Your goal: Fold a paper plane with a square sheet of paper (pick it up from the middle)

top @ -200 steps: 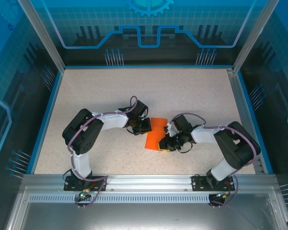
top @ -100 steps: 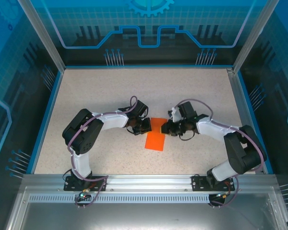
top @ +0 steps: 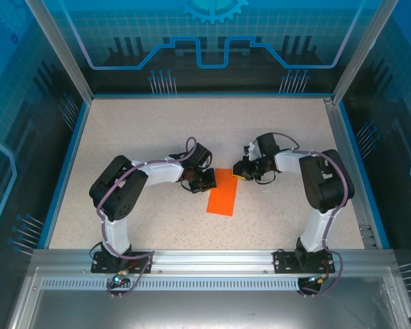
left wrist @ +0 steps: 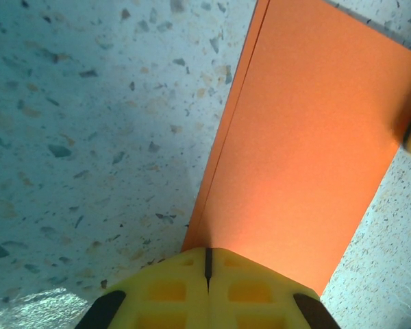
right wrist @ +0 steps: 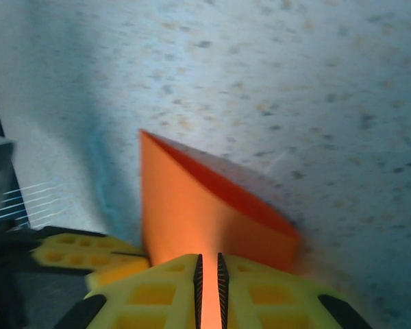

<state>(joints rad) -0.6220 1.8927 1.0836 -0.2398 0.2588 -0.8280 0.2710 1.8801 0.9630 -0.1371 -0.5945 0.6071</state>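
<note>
The square sheet of paper (top: 222, 194) lies folded into a narrow orange rectangle at the middle of the table. My left gripper (top: 207, 180) is shut, and its yellow fingertips (left wrist: 185, 274) rest on the sheet's (left wrist: 308, 137) far left corner with nothing between them. My right gripper (top: 240, 173) is at the far right corner, slightly open. In the right wrist view a lifted orange flap (right wrist: 185, 205) runs up between the right gripper's (right wrist: 207, 264) nearly closed pads. No paper plane shape shows.
The speckled table (top: 144, 130) is bounded by a blue rim (top: 65, 171) and clear enclosure walls. Both arms bend inward, and the two grippers almost meet above the sheet's far end. A left finger (right wrist: 89, 250) shows close beside the right gripper.
My right gripper has travelled from the sheet's near right edge up to its far right corner. The sheet looks about the same. The left arm has held still.
</note>
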